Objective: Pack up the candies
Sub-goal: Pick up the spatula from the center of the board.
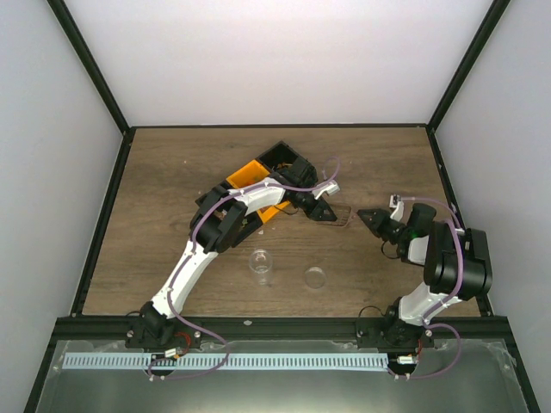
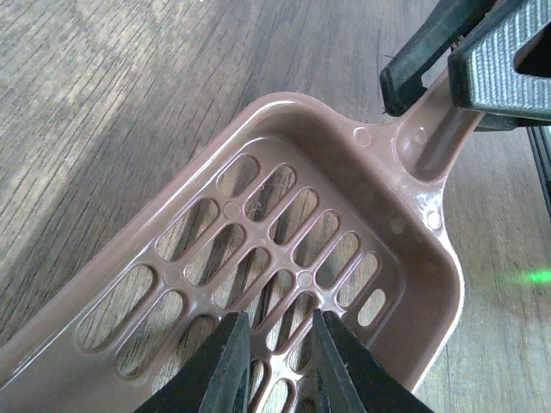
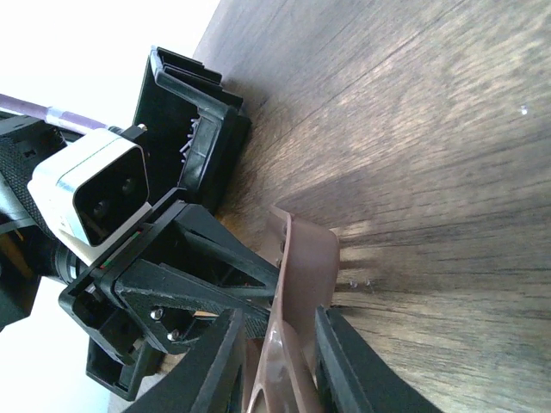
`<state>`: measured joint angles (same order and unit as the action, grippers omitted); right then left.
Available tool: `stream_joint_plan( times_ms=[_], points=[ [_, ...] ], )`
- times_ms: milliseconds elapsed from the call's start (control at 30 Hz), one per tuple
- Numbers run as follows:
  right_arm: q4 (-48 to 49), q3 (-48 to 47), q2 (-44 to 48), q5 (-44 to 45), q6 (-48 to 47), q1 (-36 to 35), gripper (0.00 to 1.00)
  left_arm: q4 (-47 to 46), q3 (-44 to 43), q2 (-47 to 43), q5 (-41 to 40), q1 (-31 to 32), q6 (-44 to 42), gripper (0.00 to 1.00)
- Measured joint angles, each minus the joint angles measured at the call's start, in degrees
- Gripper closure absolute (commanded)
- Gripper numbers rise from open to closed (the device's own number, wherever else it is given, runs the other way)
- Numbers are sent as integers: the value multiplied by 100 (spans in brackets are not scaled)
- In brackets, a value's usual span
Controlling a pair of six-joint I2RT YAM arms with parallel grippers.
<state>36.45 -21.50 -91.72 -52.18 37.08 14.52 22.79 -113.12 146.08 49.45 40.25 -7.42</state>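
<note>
The left fingers (image 2: 219, 370) are drawn close together over the front end of a brown slotted plastic scoop (image 2: 232, 210). The open end of its perforated floor runs into the narrow gap between them, and they appear closed on that edge. At the other end, the right fingers (image 3: 215, 361) stand on either side of the scoop's short brown handle (image 2: 430, 142). They are closing to clamp it between a dark finger and a ribbed pad. The scoop thus spans the gap between the two arms above the wood-grain tabletop (image 2: 129, 86). Whether it rests on the wood cannot be told.

A black plastic bin (image 1: 288, 157) sits beyond the scoop on its left, behind the left wrist. A bright orange plastic bin (image 1: 248, 175) sits just beside the black one, partly covered by the left arm. On the near side of the scoop, towards the arm bases, a small clear plastic cup (image 1: 260, 262) stands upright. A clear round lid (image 1: 315, 277) lies flat to the cup's right, apart from it and also on the near side of the scoop.

The candies cannot be made out in any view. The slots of the scoop show only wood through them, and the bins' insides are too dark and hidden to read.
</note>
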Motion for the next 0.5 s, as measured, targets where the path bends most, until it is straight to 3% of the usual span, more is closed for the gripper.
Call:
stream_joint_plan(
  times_ms=[133,233,300,500],
  points=[
    [11,35,0,0,2,2,84,2,0,0,17,-4,20,77],
    [44,96,0,7,11,4,98,4,7,0,20,-9,28,77],
    [48,109,0,-20,83,13,99,-2,20,0,35,-13,33,77],
    [72,109,9,-28,181,15,99,-317,313,-125,109,-17,55,56]
  ],
)
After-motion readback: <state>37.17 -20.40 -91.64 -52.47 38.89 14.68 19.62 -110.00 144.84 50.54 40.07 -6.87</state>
